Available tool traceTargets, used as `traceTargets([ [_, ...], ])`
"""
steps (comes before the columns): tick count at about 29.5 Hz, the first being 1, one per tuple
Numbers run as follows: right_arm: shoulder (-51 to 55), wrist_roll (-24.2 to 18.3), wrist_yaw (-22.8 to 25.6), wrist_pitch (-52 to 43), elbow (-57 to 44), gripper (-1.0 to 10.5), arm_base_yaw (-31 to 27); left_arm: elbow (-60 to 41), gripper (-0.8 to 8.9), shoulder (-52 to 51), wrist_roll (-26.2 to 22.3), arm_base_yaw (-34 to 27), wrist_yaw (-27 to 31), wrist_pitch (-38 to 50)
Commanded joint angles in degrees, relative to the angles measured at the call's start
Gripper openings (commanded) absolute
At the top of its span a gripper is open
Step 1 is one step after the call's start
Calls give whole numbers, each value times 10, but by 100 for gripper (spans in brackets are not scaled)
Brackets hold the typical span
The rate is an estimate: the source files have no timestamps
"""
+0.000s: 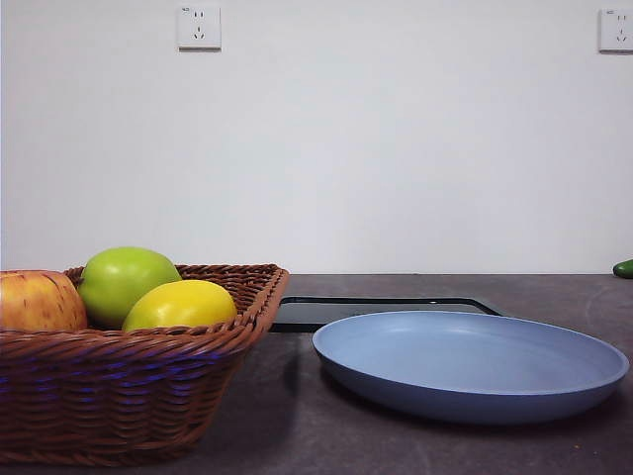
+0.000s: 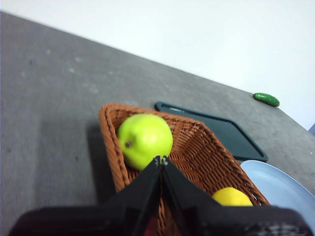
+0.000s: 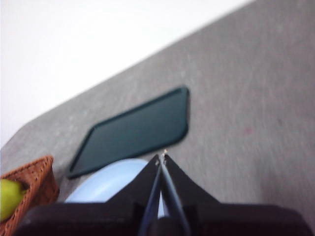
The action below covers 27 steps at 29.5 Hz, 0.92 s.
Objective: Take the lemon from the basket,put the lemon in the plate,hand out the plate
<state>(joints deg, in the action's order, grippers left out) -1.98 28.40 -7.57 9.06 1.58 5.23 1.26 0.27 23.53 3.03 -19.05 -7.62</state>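
Note:
The yellow lemon (image 1: pixel 180 304) lies in the brown wicker basket (image 1: pixel 119 391) at the front left, next to a green apple (image 1: pixel 126 281) and a red-yellow apple (image 1: pixel 38 301). The light blue plate (image 1: pixel 471 363) sits to the basket's right. My left gripper (image 2: pixel 161 160) is shut and empty, raised short of the basket (image 2: pixel 197 147), on its near side, with the green apple (image 2: pixel 144 139) and the lemon (image 2: pixel 231 196) ahead of it. My right gripper (image 3: pixel 161 157) is shut and empty, raised short of the plate (image 3: pixel 106 184), on its near side. Neither gripper shows in the front view.
A flat black tray (image 1: pixel 376 310) lies behind the plate; it also shows in the left wrist view (image 2: pixel 221 132) and the right wrist view (image 3: pixel 135 130). A small green cucumber (image 1: pixel 623 268) lies at the far right table edge. A white wall stands behind the table.

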Motion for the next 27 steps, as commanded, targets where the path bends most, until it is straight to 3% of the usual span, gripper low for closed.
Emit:
traceTargets([
  [1,-9,24,-1,35,37,3,0,35,7,8,20,-1,11,-24],
  [7,-57,2,0,98,124,3,0,123,7,81,16,-1,10,-74],
  [15,-175,-55,0,141,247,3,0,257,7,245,-47,-1,-13,-124],
  [21,-280,-99,0,203,338,3,0,352,7,345,-99,0,-79,-145],
  [27,-397,-186,-19,296,424,3,0,441,7,437,-145,8,-152,-241],
])
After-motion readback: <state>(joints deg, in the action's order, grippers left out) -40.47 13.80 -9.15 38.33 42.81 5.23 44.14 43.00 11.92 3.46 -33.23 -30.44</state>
